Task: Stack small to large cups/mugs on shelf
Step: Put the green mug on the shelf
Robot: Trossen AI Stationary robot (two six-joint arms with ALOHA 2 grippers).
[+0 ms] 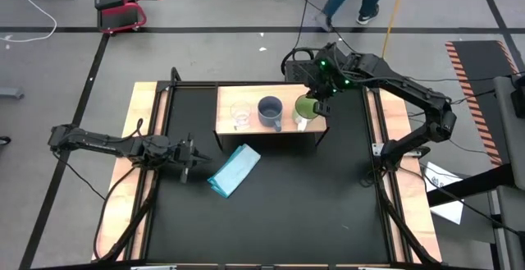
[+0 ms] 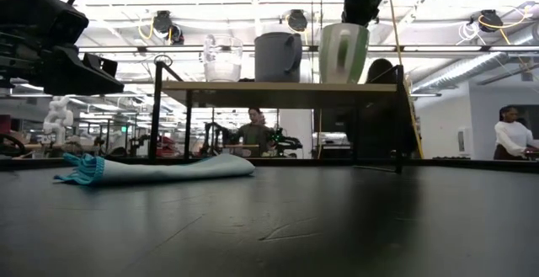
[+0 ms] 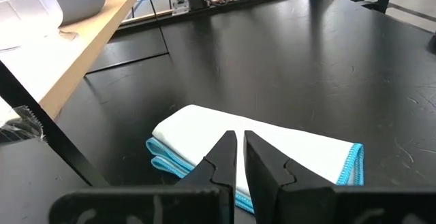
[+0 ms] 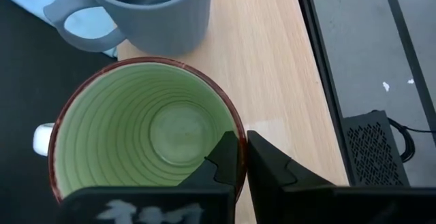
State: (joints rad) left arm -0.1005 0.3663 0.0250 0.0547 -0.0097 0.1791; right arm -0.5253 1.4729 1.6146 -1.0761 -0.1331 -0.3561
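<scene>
Three vessels stand in a row on the light-wood shelf: a clear glass cup on the left, a grey-blue mug in the middle, a lime-green mug with a white handle on the right. My right gripper comes down on the green mug from the far right and is shut on its rim. My left gripper hangs shut over the table's left side, high up and to the left of a folded light blue cloth, touching nothing. My right gripper pinches the green mug's wall at the rim, on the side away from the white handle, one finger inside the mug and one outside. The fingers slant down from the far right. The mug stays upright, its base level with the shelf top.
The shelf stands on thin black legs at the table's far middle, with open room under it. The cloth lies flat on the black table in front of the shelf's left end. People show in the room beyond the table.
</scene>
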